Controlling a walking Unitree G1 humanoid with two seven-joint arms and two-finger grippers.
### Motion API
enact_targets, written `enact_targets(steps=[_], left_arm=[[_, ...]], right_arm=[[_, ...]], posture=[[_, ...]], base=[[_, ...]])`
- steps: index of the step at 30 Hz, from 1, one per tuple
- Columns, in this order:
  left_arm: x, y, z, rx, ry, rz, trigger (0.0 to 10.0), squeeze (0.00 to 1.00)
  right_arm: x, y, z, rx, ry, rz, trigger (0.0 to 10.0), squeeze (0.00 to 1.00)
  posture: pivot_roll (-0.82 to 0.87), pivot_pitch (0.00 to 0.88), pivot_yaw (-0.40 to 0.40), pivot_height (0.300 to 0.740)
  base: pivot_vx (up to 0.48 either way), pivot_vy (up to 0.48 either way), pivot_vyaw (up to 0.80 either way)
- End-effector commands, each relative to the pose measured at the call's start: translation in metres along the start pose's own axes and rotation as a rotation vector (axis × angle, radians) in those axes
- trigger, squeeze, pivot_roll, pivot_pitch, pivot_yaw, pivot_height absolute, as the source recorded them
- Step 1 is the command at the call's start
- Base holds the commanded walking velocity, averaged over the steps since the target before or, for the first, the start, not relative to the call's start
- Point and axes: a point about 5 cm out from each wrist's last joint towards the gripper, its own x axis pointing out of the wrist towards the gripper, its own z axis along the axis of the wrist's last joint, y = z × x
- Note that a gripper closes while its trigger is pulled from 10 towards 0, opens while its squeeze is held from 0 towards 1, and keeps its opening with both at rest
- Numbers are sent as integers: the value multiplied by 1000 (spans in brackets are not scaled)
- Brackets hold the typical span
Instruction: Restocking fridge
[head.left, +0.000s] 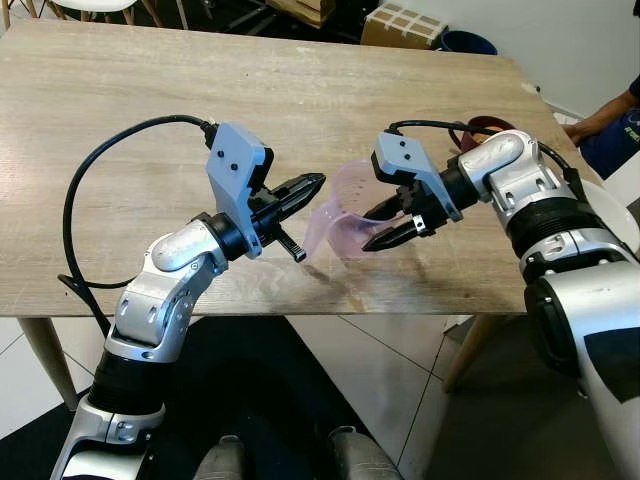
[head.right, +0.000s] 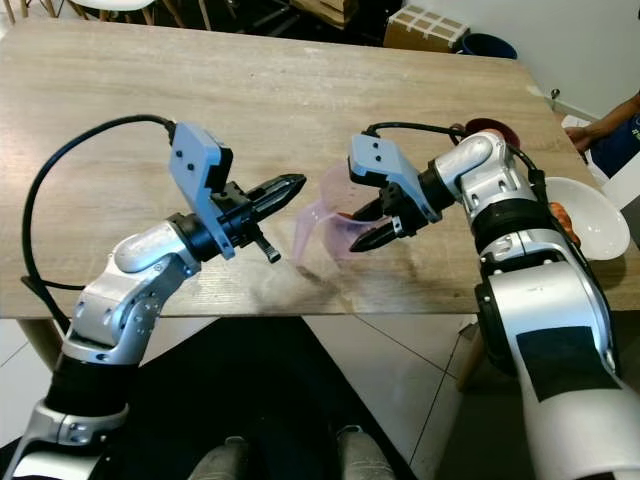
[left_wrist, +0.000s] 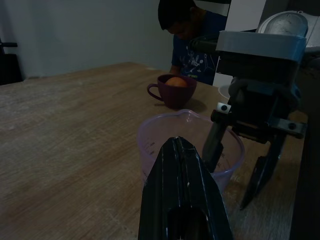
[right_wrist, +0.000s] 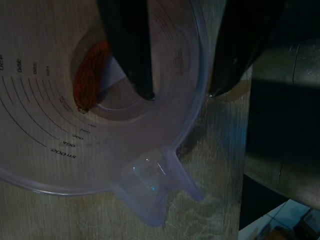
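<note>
My right tool (head.left: 392, 225) straddles the wall of the translucent lilac plastic measuring jug (head.left: 345, 208), fingers parted, on the wooden table (head.left: 200, 110). My left tool (head.left: 306, 186) is closed beside it. I judge restocking barely begun.

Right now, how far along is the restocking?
Early. Nothing looks put away: the jug, the mug with an orange thing in it and the white bowl all sit on the table. In hand: the right tool straddles the jug's rim, one finger inside, one outside. The left tool, shut, points at the jug. Left: lifting it and carrying everything off.
</note>
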Motion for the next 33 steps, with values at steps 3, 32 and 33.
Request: enact_targets(steps=[3,32,33], left_arm=[[1,-5,2,6,-13,-31,10000,0],[-43,42,49,26,-296,392,10000,0],[-46,44,50,49,-295,424,10000,0]], right_arm=[[-9,-1,4,-13,-32,-15,10000,8],[-117,-18,24,191,-896,-740,10000,0],[-117,-19,20,210,-893,-776,10000,0]], posture=[[-12,178,-90,707],[-24,141,-83,707],[-24,141,-81,707]], base=[[0,0,0],[0,0,0],[0,0,0]])
